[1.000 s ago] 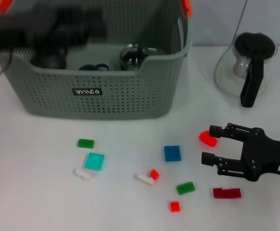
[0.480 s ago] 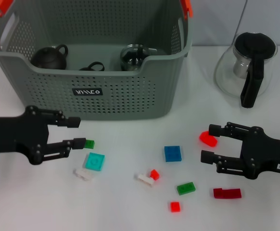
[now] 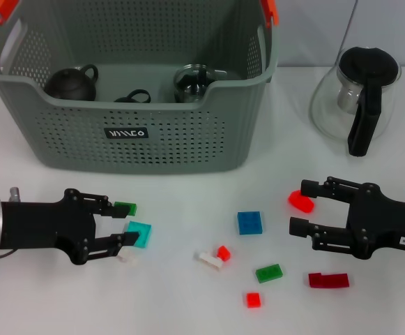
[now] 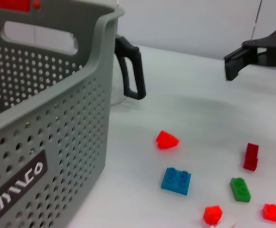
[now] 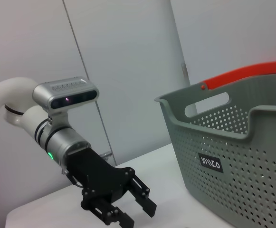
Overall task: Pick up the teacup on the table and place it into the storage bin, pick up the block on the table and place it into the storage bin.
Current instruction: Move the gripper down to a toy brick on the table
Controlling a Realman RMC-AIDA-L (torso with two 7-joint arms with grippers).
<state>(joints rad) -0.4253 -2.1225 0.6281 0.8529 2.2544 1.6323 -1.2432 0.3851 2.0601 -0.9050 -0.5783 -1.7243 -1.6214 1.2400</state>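
White counter [image 3: 188,307] carries the grey bin [image 3: 139,132] at the back, with a dark teapot [image 3: 72,84], a small teacup [image 3: 134,97] and a metal-lidded jar [image 3: 194,80] inside it; a glass pot [image 3: 355,98] stands to its right. Blocks are scattered in front. The left gripper [image 3: 118,223] sits low over the counter at the near left, fingers [image 3: 97,202] spread open, with a green block [image 3: 125,208] below the far fingertip, a cyan block [image 3: 138,233] just past the gap between the tips and a white block [image 3: 127,255] by the near fingertip. Half a second ago this gripper was higher and farther back, its tips short of the cyan block; it has since dropped and slid forward. The right gripper [image 3: 298,207] hovers at the right, fingers open, a red block [image 3: 300,201] by its far tip and a blue block [image 3: 249,222] well apart to its left; it has not moved.
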